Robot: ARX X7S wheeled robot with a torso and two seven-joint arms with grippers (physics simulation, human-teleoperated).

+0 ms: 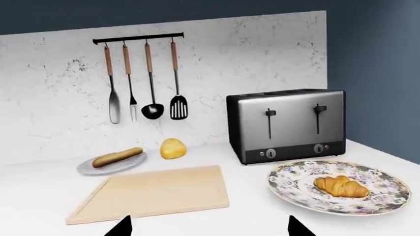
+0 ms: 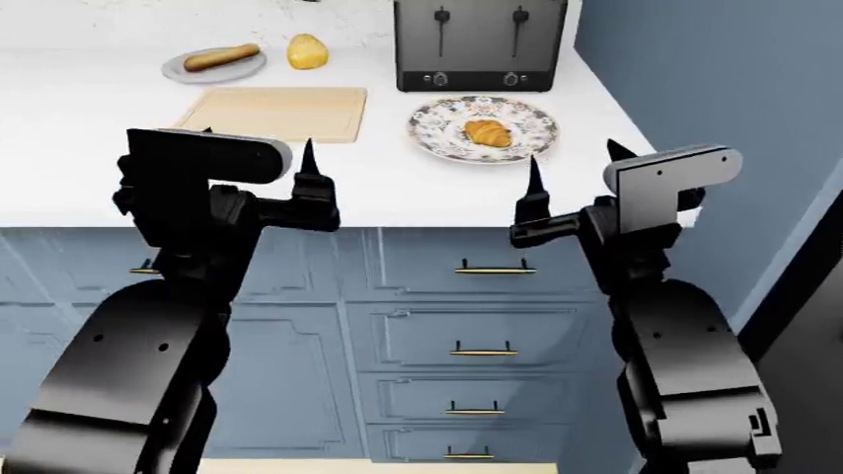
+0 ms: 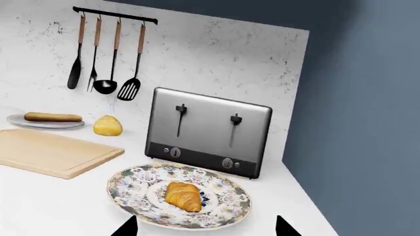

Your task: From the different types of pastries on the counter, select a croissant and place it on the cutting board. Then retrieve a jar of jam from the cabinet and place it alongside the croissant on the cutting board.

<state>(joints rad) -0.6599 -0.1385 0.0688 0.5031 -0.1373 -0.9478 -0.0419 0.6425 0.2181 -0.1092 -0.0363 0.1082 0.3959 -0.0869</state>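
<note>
Both the left gripper and the right gripper hover released and empty at the counter's front edge. The croissant lies on the floral plate near the right edge, beside the bare cutting board.

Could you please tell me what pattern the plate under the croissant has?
A dense floral pattern on white, on the plate holding the croissant; clearest in the right wrist view.

In the head view the toaster loses its top to the picture's far edge. Both wrist views show only the dark fingertips of the left gripper and those of the right gripper; the rest is cut off.
</note>
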